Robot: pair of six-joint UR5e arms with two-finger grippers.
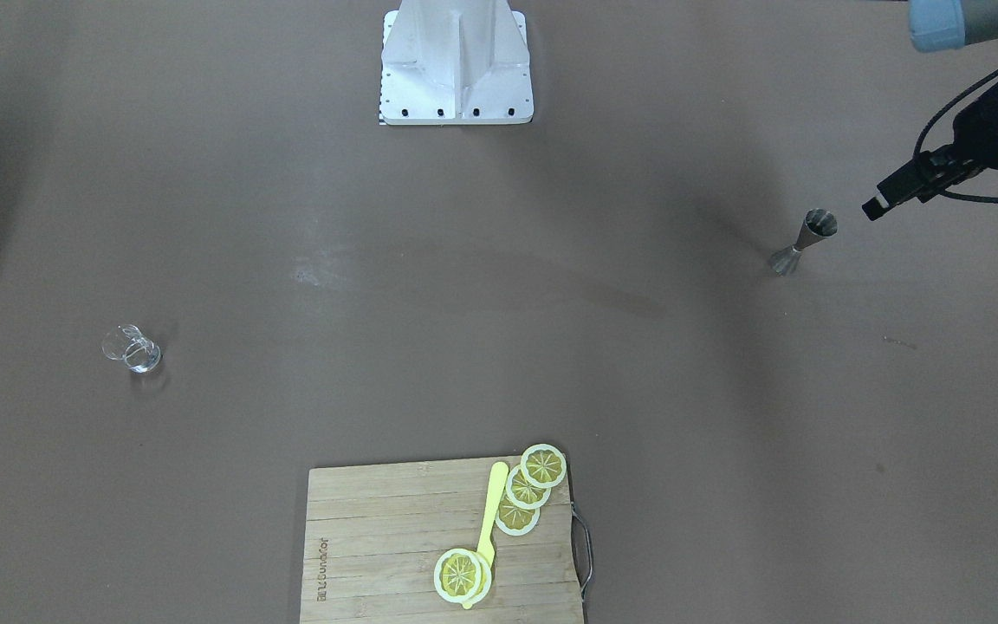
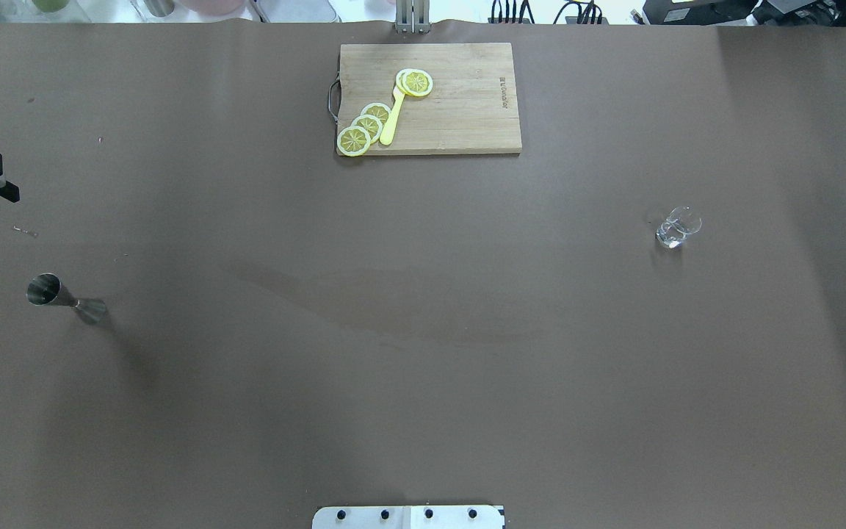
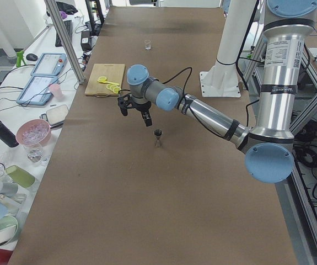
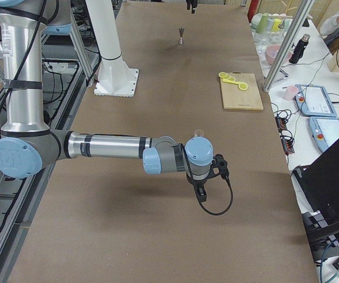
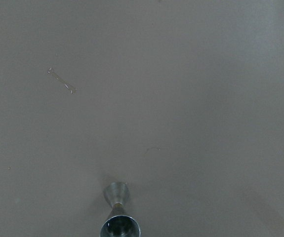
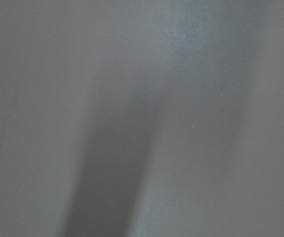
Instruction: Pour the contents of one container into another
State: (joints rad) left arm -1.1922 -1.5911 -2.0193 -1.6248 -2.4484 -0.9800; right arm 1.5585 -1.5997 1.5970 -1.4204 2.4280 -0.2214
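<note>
The double-ended steel jigger (image 2: 63, 297) stands upright on the brown table (image 2: 423, 330), far out on the robot's left side. The small clear glass (image 2: 676, 228) stands on the robot's right side, well apart from the jigger. The left gripper (image 3: 136, 117) hangs in the air near the jigger, on its side away from the robot's base. Its 2 fingers are spread and hold nothing. The right gripper (image 4: 200, 192) shows only in the right side view, near the glass, and it is wide open. A wooden cutting board (image 2: 460, 110) at the far edge carries 5 yellow lemon slices (image 2: 368, 125) and a yellow plastic knife (image 2: 391, 121).
</note>
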